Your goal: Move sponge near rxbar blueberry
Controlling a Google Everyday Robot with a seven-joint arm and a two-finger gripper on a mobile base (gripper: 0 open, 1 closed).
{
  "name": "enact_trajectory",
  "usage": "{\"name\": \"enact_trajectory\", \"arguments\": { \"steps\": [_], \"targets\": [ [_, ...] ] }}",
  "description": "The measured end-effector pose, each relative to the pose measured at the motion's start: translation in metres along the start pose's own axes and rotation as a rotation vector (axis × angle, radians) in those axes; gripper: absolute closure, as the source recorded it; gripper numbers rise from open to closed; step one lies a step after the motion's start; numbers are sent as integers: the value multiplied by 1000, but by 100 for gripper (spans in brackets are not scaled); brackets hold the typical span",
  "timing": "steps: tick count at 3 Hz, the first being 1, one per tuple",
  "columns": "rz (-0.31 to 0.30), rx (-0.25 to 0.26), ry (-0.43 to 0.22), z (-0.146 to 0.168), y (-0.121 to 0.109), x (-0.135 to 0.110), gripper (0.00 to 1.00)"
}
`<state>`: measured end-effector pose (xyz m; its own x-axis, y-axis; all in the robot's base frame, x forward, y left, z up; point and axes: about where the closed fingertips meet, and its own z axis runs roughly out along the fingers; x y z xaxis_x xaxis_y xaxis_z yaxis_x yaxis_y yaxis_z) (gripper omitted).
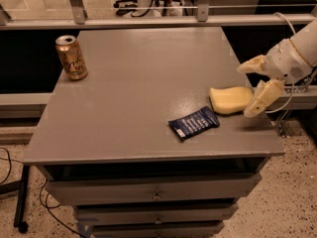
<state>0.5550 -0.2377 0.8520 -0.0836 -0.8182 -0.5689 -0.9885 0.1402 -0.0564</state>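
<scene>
The pale yellow sponge (230, 99) lies flat on the grey table (148, 83) near its right edge. The dark blue rxbar blueberry (193, 123) lies just to the sponge's lower left, a small gap apart. My gripper (251, 88) is at the table's right edge, right of the sponge, with its cream fingers (261, 100) spread wide apart. It is open and holds nothing; the sponge rests free on the table beside it.
A gold drink can (72, 57) stands upright at the table's far left. A rail with posts (148, 9) runs behind the table. Drawers (156, 195) sit below the tabletop. Cables hang at the right by the arm.
</scene>
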Motion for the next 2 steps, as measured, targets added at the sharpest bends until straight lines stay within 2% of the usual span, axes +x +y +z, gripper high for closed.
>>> {"name": "enact_trajectory", "arguments": {
  "steps": [1,2],
  "targets": [
    [-4,0,1,-1,3,-1,0],
    [22,49,7,-27,-5,3,0]
  ]
}}
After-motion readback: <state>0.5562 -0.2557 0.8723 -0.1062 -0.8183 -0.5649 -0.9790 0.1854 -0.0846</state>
